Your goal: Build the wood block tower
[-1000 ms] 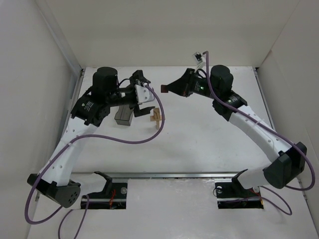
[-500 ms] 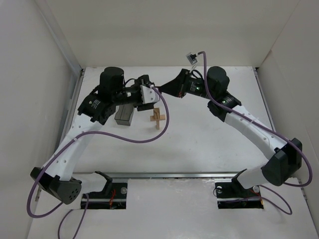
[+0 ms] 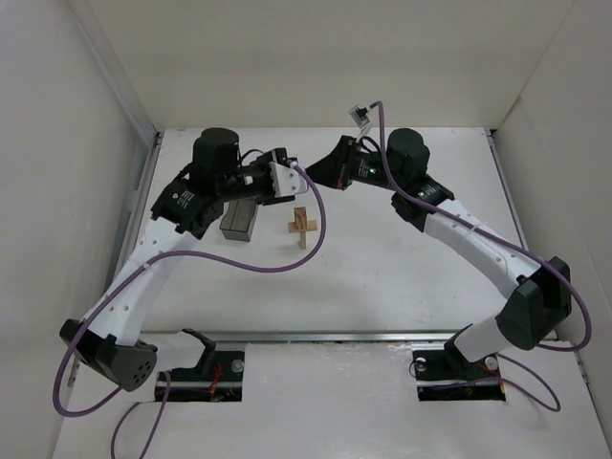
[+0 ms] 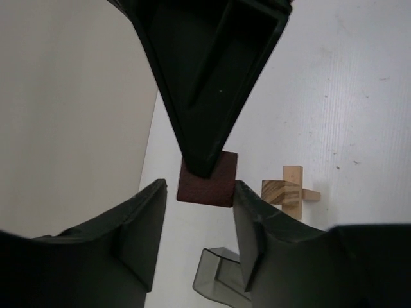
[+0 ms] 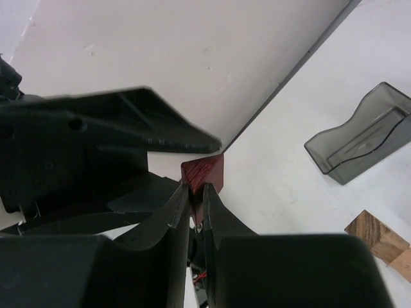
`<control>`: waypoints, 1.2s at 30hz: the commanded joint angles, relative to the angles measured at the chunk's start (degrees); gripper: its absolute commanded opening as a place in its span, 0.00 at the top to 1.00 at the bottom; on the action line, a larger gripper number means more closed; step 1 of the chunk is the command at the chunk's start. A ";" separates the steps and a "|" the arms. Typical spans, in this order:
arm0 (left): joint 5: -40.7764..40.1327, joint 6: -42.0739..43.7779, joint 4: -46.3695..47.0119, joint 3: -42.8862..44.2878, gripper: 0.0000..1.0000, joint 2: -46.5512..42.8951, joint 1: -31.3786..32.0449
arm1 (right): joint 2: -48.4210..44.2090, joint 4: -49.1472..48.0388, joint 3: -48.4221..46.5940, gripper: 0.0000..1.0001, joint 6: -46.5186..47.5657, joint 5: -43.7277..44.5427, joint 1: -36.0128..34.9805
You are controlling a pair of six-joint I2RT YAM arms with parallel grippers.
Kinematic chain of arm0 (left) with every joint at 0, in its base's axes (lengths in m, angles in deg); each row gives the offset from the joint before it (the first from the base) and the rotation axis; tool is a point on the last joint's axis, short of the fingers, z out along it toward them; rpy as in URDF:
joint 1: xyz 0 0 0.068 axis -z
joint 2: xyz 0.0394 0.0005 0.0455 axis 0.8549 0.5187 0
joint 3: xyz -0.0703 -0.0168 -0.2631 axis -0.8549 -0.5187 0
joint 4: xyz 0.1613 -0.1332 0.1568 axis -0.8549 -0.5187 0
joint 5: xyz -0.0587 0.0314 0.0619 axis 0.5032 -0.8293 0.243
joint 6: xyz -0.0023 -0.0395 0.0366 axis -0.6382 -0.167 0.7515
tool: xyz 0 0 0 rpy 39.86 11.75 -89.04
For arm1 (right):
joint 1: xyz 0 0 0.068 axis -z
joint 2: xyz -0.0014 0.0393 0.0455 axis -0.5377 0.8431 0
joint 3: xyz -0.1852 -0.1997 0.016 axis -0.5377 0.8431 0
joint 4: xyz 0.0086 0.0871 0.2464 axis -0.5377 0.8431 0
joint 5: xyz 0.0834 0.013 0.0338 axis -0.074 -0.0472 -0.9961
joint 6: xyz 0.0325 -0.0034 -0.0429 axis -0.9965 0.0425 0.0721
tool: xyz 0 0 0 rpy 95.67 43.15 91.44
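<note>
White tabletop [image 3: 402, 277]; your right gripper [image 5: 197, 192] pinches the reddish-brown block [image 4: 207, 179] between your left gripper's [image 4: 200, 221] spread fingers [image 4: 144, 224], plain only from the wrists; overhead, the tan tower [image 3: 300, 228] sits beside the grey box [image 3: 237, 222].

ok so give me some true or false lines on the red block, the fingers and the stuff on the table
1. The right fingers are shut on the red block. True.
2. The left fingers are clamped on the red block. False: they are open, one on each side of it.
3. The red block sits on top of the tan blocks. False: it is held up in the air, and the tan blocks stand apart from it on the table.
4. In the top view, the grey box lies to the left of the tan blocks. True.
</note>
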State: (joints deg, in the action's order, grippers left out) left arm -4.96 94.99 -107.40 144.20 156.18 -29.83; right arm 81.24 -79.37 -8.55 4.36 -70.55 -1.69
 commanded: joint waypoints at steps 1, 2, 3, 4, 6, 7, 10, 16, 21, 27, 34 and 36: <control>1.42 1.73 0.77 -0.18 0.62 -0.58 0.43 | 0.64 -1.06 -0.73 1.00 0.94 -1.40 -0.93; 1.42 1.73 0.76 -0.18 0.64 -0.58 0.43 | 1.16 -1.06 -0.74 1.00 0.94 -1.41 -0.94; 1.42 1.73 0.15 -0.18 0.67 -0.58 0.43 | 1.16 -1.06 -1.35 1.00 0.94 -1.41 -0.94; 1.42 1.73 0.15 0.34 0.69 -0.58 0.43 | 1.16 -1.06 -1.36 1.00 0.94 -1.41 -0.94; 1.42 1.73 -0.47 0.34 0.76 -0.58 0.43 | 1.16 -1.06 -1.36 1.00 1.46 -1.41 -0.94; 1.42 2.34 -0.99 0.34 0.79 -0.58 0.43 | 1.16 -1.06 -1.36 1.00 1.46 -1.41 -0.94; 1.42 2.35 -1.52 0.34 0.93 -0.58 0.43 | 2.21 -1.06 -1.36 1.00 1.46 -2.02 -0.94; 0.37 0.33 -5.54 3.84 1.00 1.35 0.43 | 3.62 3.68 -1.98 0.32 2.69 -4.23 -0.24; -3.93 -5.37 -16.00 12.46 1.00 10.30 0.43 | -2.68 11.93 2.33 0.24 4.97 7.15 4.59; -3.41 -10.13 -28.41 22.66 1.00 20.15 0.43 | -10.96 28.37 5.32 0.24 11.30 25.73 8.82; -8.85 -12.59 -33.94 27.67 1.00 26.04 1.66 | -17.82 33.57 9.45 0.24 13.94 35.41 10.57; -11.31 -12.59 -36.23 29.51 1.00 29.38 3.06 | -18.44 34.80 10.16 0.24 14.47 36.56 11.10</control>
State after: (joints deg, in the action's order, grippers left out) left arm -13.04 84.06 -138.35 169.57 183.80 -28.32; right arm 63.16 -48.20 0.41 16.65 -39.51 8.76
